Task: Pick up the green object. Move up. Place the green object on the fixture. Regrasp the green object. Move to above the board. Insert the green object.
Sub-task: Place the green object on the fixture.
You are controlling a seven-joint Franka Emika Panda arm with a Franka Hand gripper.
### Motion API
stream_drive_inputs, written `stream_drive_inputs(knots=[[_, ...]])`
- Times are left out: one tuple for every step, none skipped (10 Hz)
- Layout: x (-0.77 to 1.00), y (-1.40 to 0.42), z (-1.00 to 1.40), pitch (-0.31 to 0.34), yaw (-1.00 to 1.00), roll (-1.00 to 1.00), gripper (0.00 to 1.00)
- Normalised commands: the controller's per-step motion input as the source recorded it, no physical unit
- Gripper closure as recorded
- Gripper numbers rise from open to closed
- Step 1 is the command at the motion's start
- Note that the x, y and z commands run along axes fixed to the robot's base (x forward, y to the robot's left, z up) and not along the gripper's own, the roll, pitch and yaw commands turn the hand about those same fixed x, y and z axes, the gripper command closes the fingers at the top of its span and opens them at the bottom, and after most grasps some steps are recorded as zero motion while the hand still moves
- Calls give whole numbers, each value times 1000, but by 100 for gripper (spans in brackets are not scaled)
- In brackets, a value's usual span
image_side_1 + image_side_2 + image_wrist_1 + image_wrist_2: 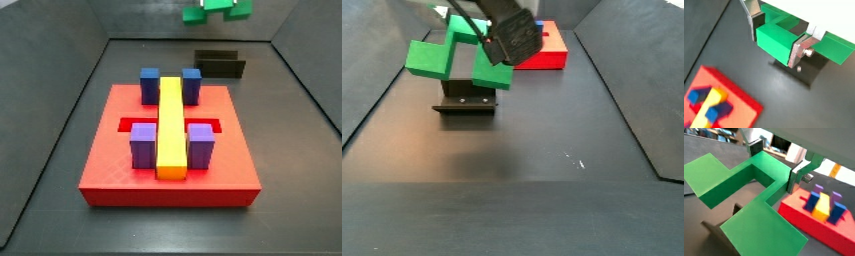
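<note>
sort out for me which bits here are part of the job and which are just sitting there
Part of the job:
- green object, clamped in the gripper, up in the air near the fixture
- fixture, on the floor, nothing on it
- board, red slab

Just sitting there:
- yellow bar on the board
- blue blocks
- purple blocks

black gripper, flat silver jaws

The end effector holds the green object in the air above the fixture. The board lies on the floor beyond the fixture, carrying the bar along its middle, blocks flanking it.
</note>
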Motion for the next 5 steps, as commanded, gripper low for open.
stream_drive_inputs(knots=[[440, -454, -243, 0, 374, -400, 100], [497, -457, -349, 0, 369, -311, 100], [420, -437, -446, 0, 226, -123, 100], [249, -277, -460, 0, 194, -243, 100], [89, -243, -469, 0, 40, -157, 100]])
